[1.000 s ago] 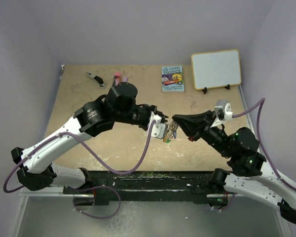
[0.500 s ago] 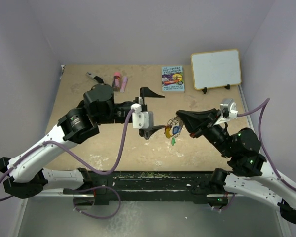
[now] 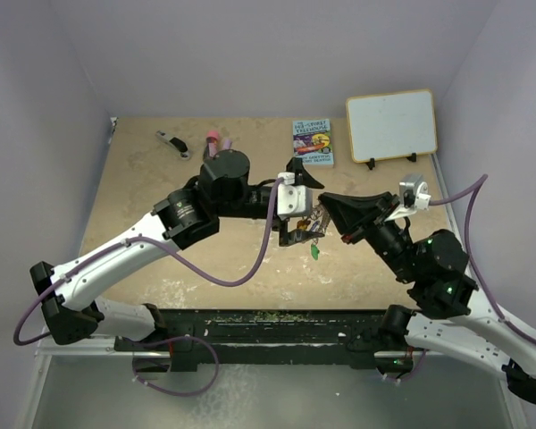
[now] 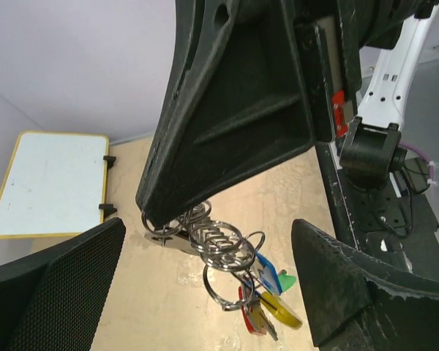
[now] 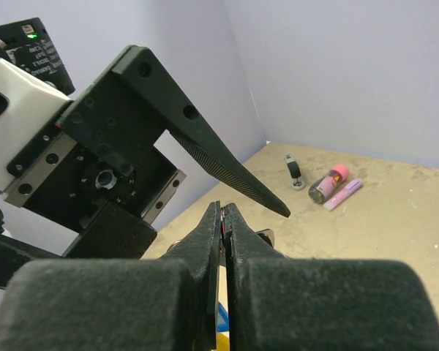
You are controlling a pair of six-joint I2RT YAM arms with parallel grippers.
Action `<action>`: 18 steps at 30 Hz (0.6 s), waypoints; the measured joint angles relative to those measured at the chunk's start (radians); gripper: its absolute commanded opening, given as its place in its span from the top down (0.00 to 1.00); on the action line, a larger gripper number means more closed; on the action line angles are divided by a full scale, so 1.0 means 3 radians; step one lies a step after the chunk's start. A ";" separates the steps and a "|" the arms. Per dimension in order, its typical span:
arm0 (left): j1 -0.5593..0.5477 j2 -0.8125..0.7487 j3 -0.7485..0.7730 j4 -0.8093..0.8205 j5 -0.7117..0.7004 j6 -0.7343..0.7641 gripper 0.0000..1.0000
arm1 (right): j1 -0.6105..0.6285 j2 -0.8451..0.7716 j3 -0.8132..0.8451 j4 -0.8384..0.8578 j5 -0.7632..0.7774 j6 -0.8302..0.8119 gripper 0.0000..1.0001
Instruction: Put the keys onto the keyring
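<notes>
My black left end effector [image 3: 305, 211], released, straddles the silvery wire keyring [image 4: 219, 246] hanging over the tan desk [image 3: 134, 170], nearward of the blue paperback book [image 3: 313, 143]. Coloured-headed keys [image 4: 268, 296] dangle on it. My black right end effector [image 5: 222, 212] is clenched on that keyring.

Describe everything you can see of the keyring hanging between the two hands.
The keyring is a cluster of linked silvery wire rings, metal by its shine. It hangs above the table, pinched at its top by the shut right hand. Small keys with blue, green, red and yellow heads dangle from its lowest ring. The open left hand flanks it without touching.
</notes>
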 measured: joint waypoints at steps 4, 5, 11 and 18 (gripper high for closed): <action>0.0000 0.0022 0.0001 0.0120 0.0066 -0.0134 0.02 | 0.0000 0.0048 0.0000 0.0019 0.0052 0.0014 1.00; 0.0000 0.0025 0.0003 0.0137 0.0095 -0.0164 0.02 | 0.0000 0.0056 0.0000 0.0024 0.0061 0.0014 1.00; -0.0001 0.0069 0.0004 0.0210 0.0268 -0.0281 0.13 | 0.0000 0.0090 0.0000 0.0055 0.0139 0.0015 1.00; 0.0015 0.0085 0.0004 0.0229 0.0257 -0.0223 0.40 | 0.0008 0.0047 0.0000 0.0024 0.0144 0.0034 1.00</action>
